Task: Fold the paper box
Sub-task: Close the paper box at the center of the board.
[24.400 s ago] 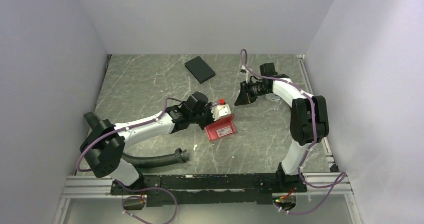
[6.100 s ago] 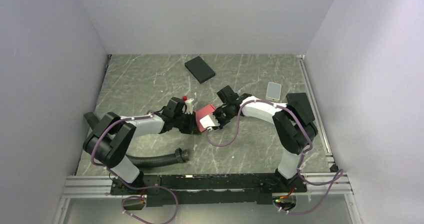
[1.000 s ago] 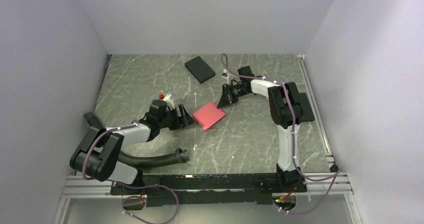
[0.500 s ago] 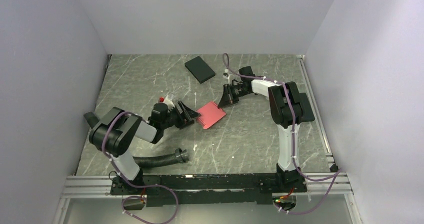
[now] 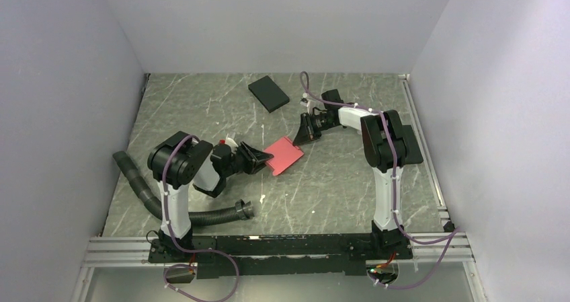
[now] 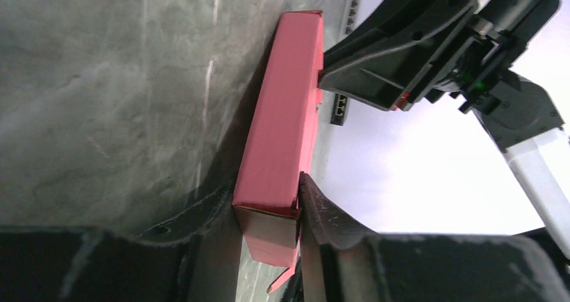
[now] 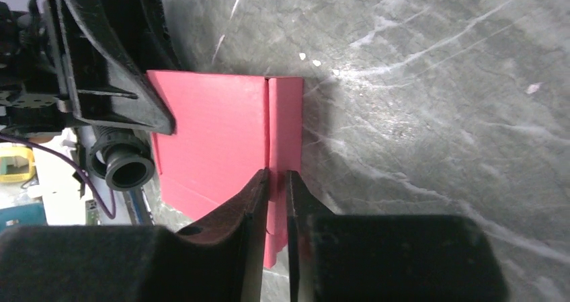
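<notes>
Our left tool (image 6: 265, 189) has its two fingers closed on the near end of the paper box (image 6: 282, 114). Our right tool (image 7: 277, 175) is almost shut and pinches the narrow flap at the box's opposite end. The box lies in the middle of the table (image 5: 201, 107), between both arms. A black flat box (image 5: 269, 93) lies well apart, toward the back wall.

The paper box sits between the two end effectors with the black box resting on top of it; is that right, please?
Not quite: the black box lies apart from the paper box, farther back on the table, as the top external view shows. The rest is right.
</notes>
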Controlling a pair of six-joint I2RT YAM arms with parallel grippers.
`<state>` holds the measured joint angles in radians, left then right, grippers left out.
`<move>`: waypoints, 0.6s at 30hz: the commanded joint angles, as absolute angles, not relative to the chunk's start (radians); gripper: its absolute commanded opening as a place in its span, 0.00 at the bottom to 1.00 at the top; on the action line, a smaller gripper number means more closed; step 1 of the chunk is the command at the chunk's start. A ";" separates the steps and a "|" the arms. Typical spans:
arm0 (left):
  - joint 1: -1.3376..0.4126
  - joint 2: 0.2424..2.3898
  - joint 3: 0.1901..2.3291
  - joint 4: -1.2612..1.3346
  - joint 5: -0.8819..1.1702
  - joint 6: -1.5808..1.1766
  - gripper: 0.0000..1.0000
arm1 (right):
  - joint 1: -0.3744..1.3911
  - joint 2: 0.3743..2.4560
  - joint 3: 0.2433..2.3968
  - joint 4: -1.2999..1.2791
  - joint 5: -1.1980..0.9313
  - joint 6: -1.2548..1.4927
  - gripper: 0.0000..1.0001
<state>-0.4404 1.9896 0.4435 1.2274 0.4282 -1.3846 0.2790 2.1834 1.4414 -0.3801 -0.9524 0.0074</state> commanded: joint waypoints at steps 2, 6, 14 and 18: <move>-0.441 2.007 0.429 1.374 0.395 -1.465 0.30 | 0.251 2.142 1.449 -0.386 -0.905 -0.053 0.30; -0.431 2.003 0.412 1.417 0.397 -1.519 0.24 | 0.213 2.012 1.455 -0.420 -0.886 -0.147 0.50; -0.416 1.984 0.416 1.439 0.470 -1.701 0.18 | 0.223 1.649 1.313 -0.630 -1.062 -0.904 0.99; -0.415 1.928 0.424 1.394 0.503 -1.750 0.18 | 0.341 1.369 1.008 -0.449 -0.978 -1.263 1.00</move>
<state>-0.4171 1.9991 0.4118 1.3487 0.4488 -1.6634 0.2306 1.5436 1.2201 -0.4992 -0.9733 -0.7818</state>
